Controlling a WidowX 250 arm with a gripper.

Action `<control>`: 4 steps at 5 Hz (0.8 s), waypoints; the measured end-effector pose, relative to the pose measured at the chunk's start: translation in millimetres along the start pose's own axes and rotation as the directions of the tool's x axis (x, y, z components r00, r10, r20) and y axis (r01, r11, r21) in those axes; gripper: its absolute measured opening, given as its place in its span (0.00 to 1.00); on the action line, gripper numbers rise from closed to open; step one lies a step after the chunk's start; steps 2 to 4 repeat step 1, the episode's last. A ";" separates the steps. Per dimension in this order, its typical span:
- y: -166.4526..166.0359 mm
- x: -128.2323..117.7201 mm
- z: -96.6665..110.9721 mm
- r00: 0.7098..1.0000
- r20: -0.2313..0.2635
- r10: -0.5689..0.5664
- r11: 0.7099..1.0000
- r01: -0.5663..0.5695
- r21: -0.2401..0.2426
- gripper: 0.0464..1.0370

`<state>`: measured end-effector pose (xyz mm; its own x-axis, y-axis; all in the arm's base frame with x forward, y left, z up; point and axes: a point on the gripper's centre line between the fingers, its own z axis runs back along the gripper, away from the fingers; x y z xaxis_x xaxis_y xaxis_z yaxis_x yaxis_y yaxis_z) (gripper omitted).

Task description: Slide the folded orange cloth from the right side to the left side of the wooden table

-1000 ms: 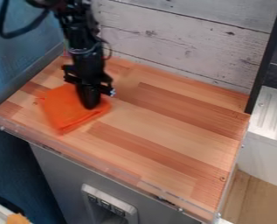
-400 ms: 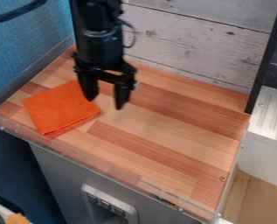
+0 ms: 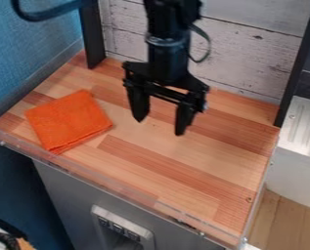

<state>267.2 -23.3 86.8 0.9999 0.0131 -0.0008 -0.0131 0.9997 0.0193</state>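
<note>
"What's biggest here?"
"The wooden table (image 3: pixel 183 161), under the pincer (image 3: pixel 160 128), which hangs with its fingers spread, gripping nothing."
"And the orange cloth (image 3: pixel 69 119)?"
"Folded flat on the table's left part in view, left of the pincer and nearer the front edge."

Butcher-block countertop (image 3: pixel 196 163) bright, evenly lit; shadows faint, soft-edged. Blue wall (image 3: pixel 33 63) dimmer below countertop level.

A striped wooden surface (image 3: pixel 203 168) extends beneath the end effector (image 3: pixel 160 127), and a folded orange cloth (image 3: pixel 69 121) lies camera-left of the end effector
</note>
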 end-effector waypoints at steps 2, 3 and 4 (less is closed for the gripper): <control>-24.3 -2.4 3.8 1.000 -0.003 -0.003 1.000 0.003 0.005 0.96; -24.3 -2.4 3.8 1.000 -0.003 -0.003 1.000 0.003 0.005 0.96; -24.3 -2.4 3.8 1.000 -0.003 -0.003 1.000 0.003 0.005 0.96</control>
